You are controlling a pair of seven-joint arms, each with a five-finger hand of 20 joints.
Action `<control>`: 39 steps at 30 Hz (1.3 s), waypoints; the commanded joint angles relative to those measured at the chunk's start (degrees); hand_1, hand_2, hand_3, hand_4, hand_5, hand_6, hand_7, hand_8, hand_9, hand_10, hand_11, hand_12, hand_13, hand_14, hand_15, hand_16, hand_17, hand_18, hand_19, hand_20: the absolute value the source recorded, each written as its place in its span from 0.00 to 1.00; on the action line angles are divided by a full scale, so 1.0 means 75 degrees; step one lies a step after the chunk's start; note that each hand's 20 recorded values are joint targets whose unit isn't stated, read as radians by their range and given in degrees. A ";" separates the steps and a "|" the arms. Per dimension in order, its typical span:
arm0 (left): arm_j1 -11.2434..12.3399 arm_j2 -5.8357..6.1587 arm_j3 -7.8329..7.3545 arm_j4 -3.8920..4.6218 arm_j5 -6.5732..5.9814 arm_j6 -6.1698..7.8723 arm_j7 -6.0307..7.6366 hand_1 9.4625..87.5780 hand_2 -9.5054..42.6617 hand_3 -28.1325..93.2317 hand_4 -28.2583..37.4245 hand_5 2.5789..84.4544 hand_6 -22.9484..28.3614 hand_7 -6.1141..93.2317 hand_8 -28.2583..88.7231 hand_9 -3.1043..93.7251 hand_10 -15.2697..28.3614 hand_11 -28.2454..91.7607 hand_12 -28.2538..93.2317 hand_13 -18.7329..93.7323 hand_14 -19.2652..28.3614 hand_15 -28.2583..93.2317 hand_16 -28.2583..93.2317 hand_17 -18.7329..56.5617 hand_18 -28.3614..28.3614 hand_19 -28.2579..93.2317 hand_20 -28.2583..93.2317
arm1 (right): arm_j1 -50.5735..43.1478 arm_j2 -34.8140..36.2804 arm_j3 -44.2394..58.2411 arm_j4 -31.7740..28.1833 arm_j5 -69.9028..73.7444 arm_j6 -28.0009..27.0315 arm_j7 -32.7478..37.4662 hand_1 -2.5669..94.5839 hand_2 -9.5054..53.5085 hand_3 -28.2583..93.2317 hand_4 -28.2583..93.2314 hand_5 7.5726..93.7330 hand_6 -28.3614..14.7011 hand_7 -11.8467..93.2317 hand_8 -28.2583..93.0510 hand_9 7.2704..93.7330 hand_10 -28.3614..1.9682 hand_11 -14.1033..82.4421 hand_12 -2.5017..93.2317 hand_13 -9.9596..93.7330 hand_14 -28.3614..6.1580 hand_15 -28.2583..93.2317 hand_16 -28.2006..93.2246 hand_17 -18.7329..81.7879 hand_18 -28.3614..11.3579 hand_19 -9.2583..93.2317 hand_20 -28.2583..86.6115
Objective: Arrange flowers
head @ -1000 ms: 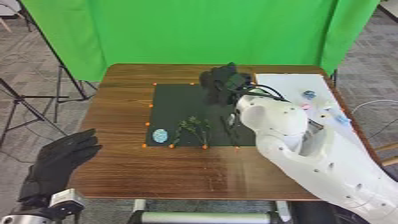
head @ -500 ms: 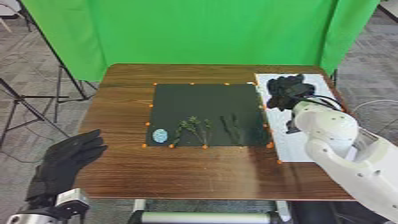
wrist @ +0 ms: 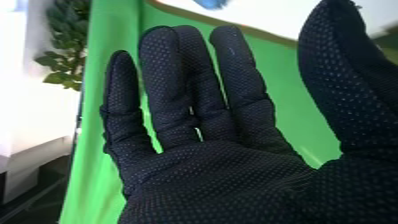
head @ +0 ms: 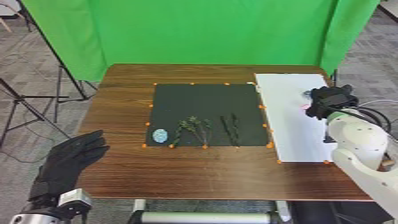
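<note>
Lying on black mat (head: 204, 102), spindly sprigs (head: 192, 120)

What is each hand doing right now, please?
Left hand: open, holding nothing, beside the table's edge.
Right hand: open, fingers straight, holding nothing.

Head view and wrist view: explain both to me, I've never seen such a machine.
This is a robot with two arms and black-gloved hands. The head view looks down from its head over a brown table; the other picture comes from a camera on its right wrist, facing the palm.

On the table lie a black mat and, to its right, a white sheet. Near the mat's lower edge lie a pale blue oval piece, green sprigs and dark stems.

The right hand is open and empty. The left hand is also open, left of the table.
</note>
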 commanded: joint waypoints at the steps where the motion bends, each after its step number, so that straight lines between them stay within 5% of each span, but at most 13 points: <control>1: 0.0029 -0.0050 0.0071 0.0019 0.0006 -0.0019 0.0014 0.24 0.27 0.89 0.19 0.52 0.71 0.23 0.16 0.42 0.85 0.52 0.31 0.39 1.00 0.75 0.11 0.13 0.91 0.73 0.33 | -0.0397 0.0007 0.0241 0.0279 -0.0107 -0.0177 0.0356 0.36 0.00 0.95 0.00 0.40 0.52 0.53 0.07 0.46 0.36 0.40 0.21 0.47 0.26 0.85 0.35 0.31 0.10 0.80 0.50; 16: -0.0034 0.0062 0.0180 0.0080 -0.0086 0.0040 0.0213 0.24 0.27 0.89 0.19 0.52 0.71 0.23 0.16 0.42 0.85 0.52 0.31 0.39 1.00 0.75 0.11 0.13 0.91 0.73 0.33 | 0.0057 -0.0378 -0.0012 0.0976 -0.0146 -0.0257 0.0403 0.36 0.00 0.95 0.00 0.40 0.52 0.52 0.07 0.46 0.38 0.40 0.21 0.47 0.27 0.85 0.34 0.31 0.11 0.80 0.50; 32: -0.0123 0.0004 0.0150 0.0116 -0.0037 -0.0045 0.0090 0.24 0.27 0.89 0.19 0.52 0.71 0.23 0.16 0.42 0.85 0.52 0.31 0.39 1.00 0.76 0.11 0.13 0.91 0.73 0.33 | 0.0129 -0.0627 -0.0359 0.1208 -0.0170 -0.0222 0.0570 0.37 0.00 0.94 0.00 0.42 0.54 0.52 0.07 0.47 0.42 0.40 0.20 0.48 0.28 0.85 0.34 0.31 0.11 0.80 0.50; 38: -0.0103 0.0004 0.0147 0.0121 -0.0040 -0.0066 0.0099 0.24 0.27 0.89 0.19 0.52 0.71 0.23 0.16 0.42 0.85 0.52 0.31 0.39 1.00 0.76 0.11 0.13 0.91 0.73 0.33 | 0.0319 -0.0522 -0.0772 0.1356 -0.0428 0.0356 0.0714 0.41 0.02 0.92 0.00 0.48 0.63 0.55 0.05 0.58 0.52 0.43 0.20 0.54 0.39 0.84 0.36 0.34 0.12 0.81 0.50; 39: -0.0101 0.0000 0.0146 0.0123 -0.0030 -0.0068 0.0098 0.24 0.27 0.89 0.19 0.52 0.71 0.23 0.16 0.42 0.85 0.52 0.31 0.39 1.00 0.76 0.11 0.13 0.91 0.73 0.33 | 0.0332 -0.0526 -0.0802 0.1383 -0.0493 0.0420 0.0710 0.43 0.03 0.90 0.00 0.48 0.64 0.56 0.11 0.61 0.53 0.43 0.20 0.55 0.42 0.83 0.37 0.34 0.13 0.81 0.50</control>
